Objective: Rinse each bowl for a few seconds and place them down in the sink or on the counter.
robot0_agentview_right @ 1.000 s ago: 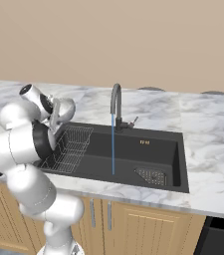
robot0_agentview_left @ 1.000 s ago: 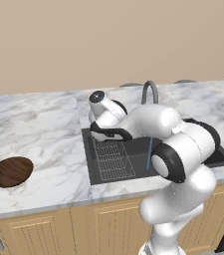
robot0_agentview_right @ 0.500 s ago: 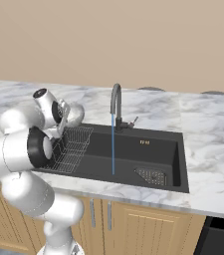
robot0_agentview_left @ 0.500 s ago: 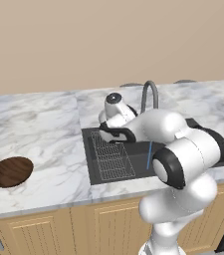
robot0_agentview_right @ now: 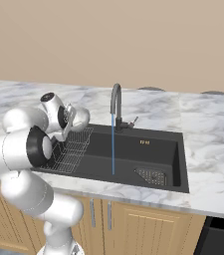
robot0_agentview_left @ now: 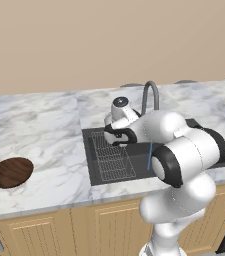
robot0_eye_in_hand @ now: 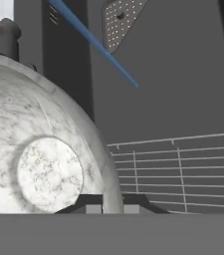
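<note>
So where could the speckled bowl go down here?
Bare sink floor lies between the water stream and the drain; bare counter between the wooden bowl and the sink. The wire rack end is crowded by the gripper holding the speckled bowl.

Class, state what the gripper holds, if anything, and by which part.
The gripper holds the speckled bowl, apparently at its rim; the exact contact is hidden.

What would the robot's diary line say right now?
gripper: shut on small white-grey speckled bowl | over wire rack in black sink | water stream: running | dark brown wooden bowl: on marble counter
</note>
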